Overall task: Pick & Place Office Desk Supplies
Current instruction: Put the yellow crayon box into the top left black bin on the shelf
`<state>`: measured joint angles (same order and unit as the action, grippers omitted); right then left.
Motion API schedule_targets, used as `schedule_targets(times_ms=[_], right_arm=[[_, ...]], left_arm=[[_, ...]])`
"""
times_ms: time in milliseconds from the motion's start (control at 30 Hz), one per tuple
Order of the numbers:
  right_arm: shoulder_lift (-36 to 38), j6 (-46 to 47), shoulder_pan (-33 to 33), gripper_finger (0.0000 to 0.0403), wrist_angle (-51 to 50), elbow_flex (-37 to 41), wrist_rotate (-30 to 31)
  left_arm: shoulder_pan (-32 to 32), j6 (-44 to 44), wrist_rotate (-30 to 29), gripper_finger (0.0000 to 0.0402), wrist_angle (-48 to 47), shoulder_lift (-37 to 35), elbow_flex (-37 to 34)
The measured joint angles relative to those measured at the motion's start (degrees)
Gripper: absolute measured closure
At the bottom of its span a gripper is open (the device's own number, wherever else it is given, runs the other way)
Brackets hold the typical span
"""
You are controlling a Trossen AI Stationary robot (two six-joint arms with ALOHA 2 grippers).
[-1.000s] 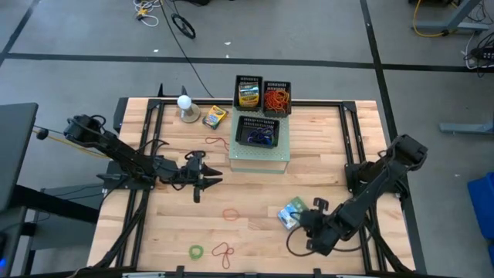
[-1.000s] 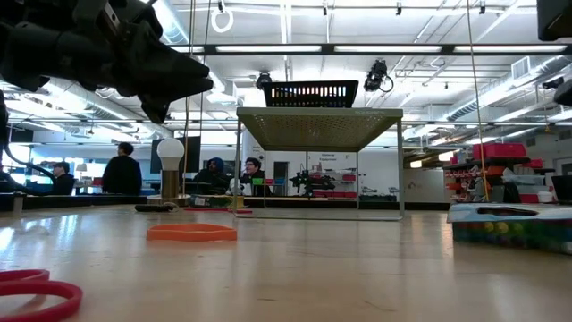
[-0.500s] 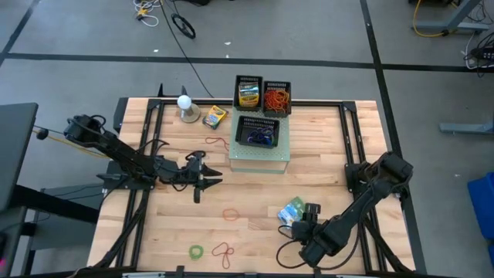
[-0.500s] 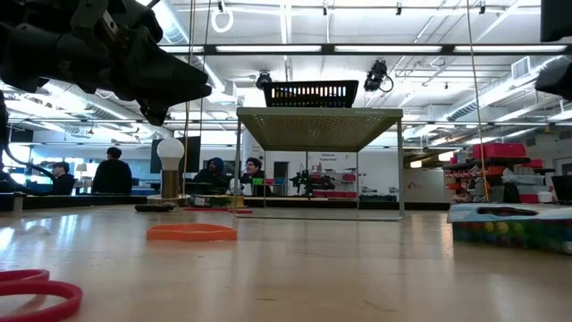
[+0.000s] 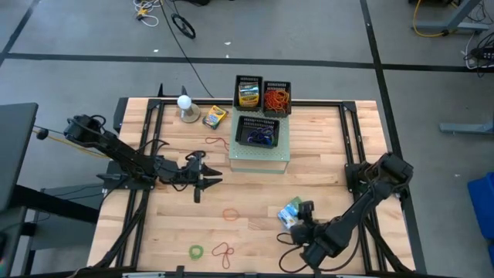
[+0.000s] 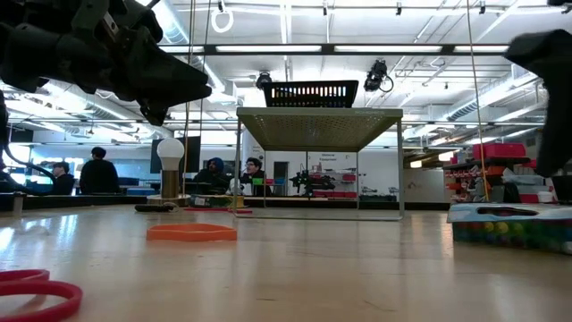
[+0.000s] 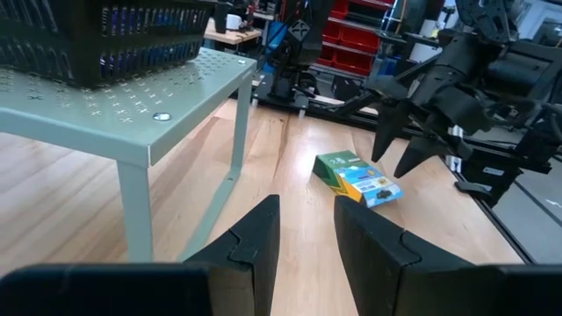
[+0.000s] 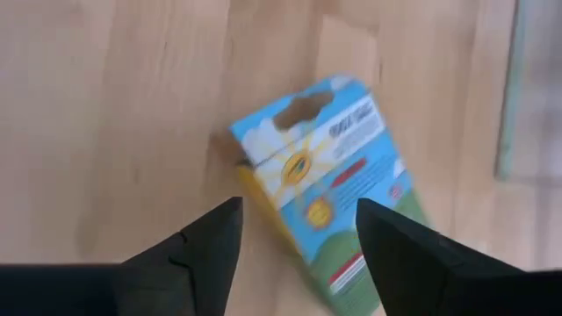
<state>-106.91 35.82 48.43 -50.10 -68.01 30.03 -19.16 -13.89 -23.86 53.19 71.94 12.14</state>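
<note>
A flat green-blue-white packet (image 5: 290, 211) lies flat on the table near its right front part, also seen as the packet (image 8: 329, 197) and the packet (image 7: 360, 180). My right gripper (image 5: 304, 214) is open and hovers just over it, pointing down; in the right wrist view my right gripper (image 8: 299, 211) has one finger on either side of the packet's end without touching. My left gripper (image 5: 210, 177) waits left of the green stand, its fingers a little apart in the left wrist view (image 7: 306, 215). Rubber bands lie loose: a red one (image 5: 216, 142), an orange one (image 5: 231, 213), a green one (image 5: 197, 251). A crayon box (image 5: 214, 116) lies near the far edge.
A green metal stand (image 5: 259, 154) carries a black basket (image 5: 258, 133). Behind it stand two more baskets, one with a crayon box (image 5: 248, 95), one with orange rubber bands (image 5: 277, 97). A white ball on a round base (image 5: 184, 104) stands far left. Another red band (image 5: 224, 251) lies at the near edge.
My right arm has swung in and carried its gripper toward the table's left, closer to the packet; in the low view the arm has come into the picture at the upper right. The packet and the left arm have stayed put.
</note>
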Motion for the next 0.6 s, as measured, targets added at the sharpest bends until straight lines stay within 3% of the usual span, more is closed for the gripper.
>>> schedule_targets(times_ms=[300,600], right_arm=[[0.0,-12.7,-2.4,0.0227,4.0,2.0,-2.3],[0.0,-14.8,-3.3,0.0244,5.9,3.9,-3.2]], left_arm=[[0.0,0.0,-0.1,0.0282,-0.8,0.0,0.0],[0.0,-0.2,-0.1,0.0282,-1.0,0.0,0.0]])
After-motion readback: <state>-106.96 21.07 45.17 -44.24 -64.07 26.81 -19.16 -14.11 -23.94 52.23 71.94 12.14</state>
